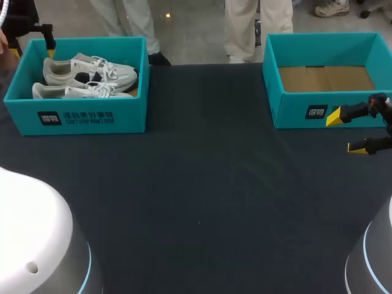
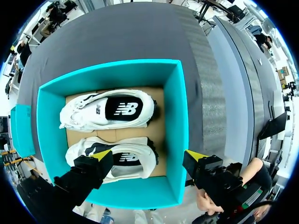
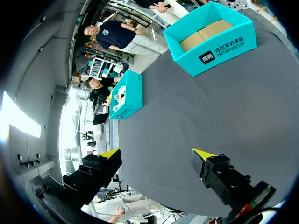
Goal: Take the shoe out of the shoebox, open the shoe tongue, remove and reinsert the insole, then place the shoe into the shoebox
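Head view: the shoebox sits at the far left of the dark table with both white shoes lying in it side by side. The left gripper hangs over its far left corner; can't tell the finger state from here. The right gripper hovers just in front of the empty box at far right, fingers spread, holding nothing.

Left wrist view: looking straight down into the shoebox. The left gripper is wide apart with nothing in it, one finger over the nearer shoe, the other outside the box wall.

Right wrist view: the right gripper is spread over bare table, with the empty box well ahead and the shoebox off to one side.
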`<state>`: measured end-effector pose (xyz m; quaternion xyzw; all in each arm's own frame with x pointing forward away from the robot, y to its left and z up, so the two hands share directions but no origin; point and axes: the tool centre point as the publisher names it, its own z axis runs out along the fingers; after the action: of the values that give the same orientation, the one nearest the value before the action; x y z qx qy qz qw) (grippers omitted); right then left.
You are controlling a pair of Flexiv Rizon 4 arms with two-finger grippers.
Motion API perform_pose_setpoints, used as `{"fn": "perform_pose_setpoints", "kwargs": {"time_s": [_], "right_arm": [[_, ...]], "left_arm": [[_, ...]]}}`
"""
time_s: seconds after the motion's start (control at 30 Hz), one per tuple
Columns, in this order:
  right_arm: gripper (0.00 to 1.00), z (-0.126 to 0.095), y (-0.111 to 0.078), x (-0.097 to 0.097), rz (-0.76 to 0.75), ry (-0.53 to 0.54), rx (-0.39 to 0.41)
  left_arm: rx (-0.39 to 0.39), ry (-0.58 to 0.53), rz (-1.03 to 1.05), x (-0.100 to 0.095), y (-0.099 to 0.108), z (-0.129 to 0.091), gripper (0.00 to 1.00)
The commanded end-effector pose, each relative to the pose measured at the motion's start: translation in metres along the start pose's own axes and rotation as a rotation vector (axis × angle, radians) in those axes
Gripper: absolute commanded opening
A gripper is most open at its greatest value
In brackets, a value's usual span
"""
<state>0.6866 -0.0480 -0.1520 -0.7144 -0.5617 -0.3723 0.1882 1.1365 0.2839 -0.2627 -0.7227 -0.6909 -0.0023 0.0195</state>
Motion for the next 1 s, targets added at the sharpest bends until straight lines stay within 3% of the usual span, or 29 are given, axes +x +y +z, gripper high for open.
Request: {"fn": "perform_pose_setpoints", "kwargs": {"time_s": [0.03,0.3,0.53,0.7,0.8,1.0], "right_arm": [[1.00,0.000,-0.002,-0.001,0.001,-0.002,-0.003],[1.00,0.000,-0.002,-0.001,0.001,-0.002,-0.003],[1.00,0.000,-0.002,-0.001,0.001,-0.002,-0.003],[1.00,0.000,-0.002,-0.001,0.001,-0.002,-0.003],[1.00,0.000,-0.002,-0.001,0.001,-0.002,-0.003],[1.00,0.000,-0.002,-0.001,0.001,-0.002,-0.003]], "left_arm": [[-0.032,0.009,0.021,-0.003,-0.033,-0.003,1.00],[-0.051,-0.014,0.041,-0.001,-0.068,0.000,1.00],[-0.026,0.004,0.039,-0.007,-0.085,0.004,1.00],[-0.030,0.017,0.034,-0.013,-0.091,0.010,1.00],[-0.024,0.022,0.028,-0.016,-0.089,0.015,0.92],[0.005,0.025,0.013,-0.014,-0.080,0.024,0.87]]}}
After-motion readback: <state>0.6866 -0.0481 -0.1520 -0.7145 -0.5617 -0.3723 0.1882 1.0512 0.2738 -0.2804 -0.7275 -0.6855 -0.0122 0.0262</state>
